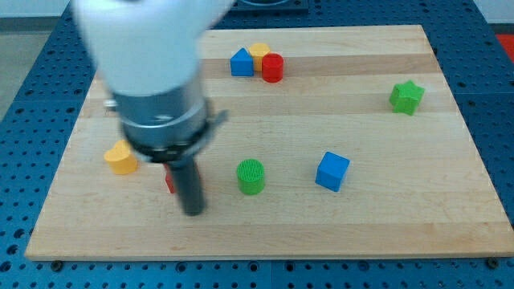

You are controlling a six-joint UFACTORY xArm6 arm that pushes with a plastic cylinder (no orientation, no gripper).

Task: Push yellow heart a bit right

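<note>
The yellow heart (121,158) lies on the wooden board (385,217) at the view's left. My rod comes down from the big blurred arm at the view's upper left, and my tip (193,213) rests on the board to the right of and below the heart, apart from it. A red block (169,180) shows just left of the rod, mostly hidden behind it; its shape cannot be made out.
A green cylinder (250,177) stands right of my tip and a blue cube (332,171) further right. A blue triangle block (241,63), a yellow block (259,52) and a red cylinder (272,67) cluster at the top. A green star (406,97) sits at the right.
</note>
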